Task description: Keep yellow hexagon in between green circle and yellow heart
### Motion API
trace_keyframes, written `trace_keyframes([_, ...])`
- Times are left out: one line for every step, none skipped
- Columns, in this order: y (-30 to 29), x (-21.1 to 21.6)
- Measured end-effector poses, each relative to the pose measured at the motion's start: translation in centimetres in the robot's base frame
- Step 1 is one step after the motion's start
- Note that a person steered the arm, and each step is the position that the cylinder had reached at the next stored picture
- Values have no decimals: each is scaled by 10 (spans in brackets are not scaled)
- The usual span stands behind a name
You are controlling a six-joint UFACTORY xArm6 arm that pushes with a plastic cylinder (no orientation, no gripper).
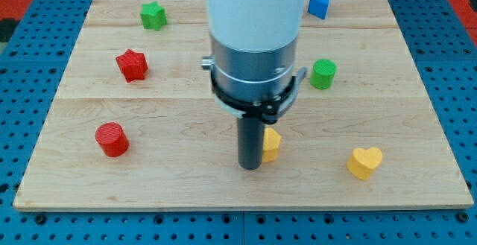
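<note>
The yellow hexagon [272,144] sits at the lower middle of the board, partly hidden behind my rod. My tip [250,167] rests on the board right at the hexagon's left side, touching or nearly touching it. The green circle [323,74] stands up and to the right of the hexagon. The yellow heart [364,162] lies to the hexagon's right, near the board's bottom edge. The hexagon is left of both, not on the line between them.
A green star [153,15] is at the top left, a red star [132,65] below it, and a red circle [112,139] at the lower left. A blue block [319,5] is at the top, right of the arm. The wooden board [417,193] lies on a blue pegboard.
</note>
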State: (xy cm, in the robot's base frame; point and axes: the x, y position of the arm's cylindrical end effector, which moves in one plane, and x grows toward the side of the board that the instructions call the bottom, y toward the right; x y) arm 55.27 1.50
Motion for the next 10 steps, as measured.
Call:
trace_keyframes([-1,-13])
trace_keyframes([21,-27])
trace_keyframes([90,-34])
trace_keyframes([92,-36])
trace_keyframes([44,-29])
trace_keyframes([48,-58])
trace_keyframes([81,-60])
trace_keyframes([107,-61])
trace_keyframes([108,-59])
trace_keyframes([110,-59])
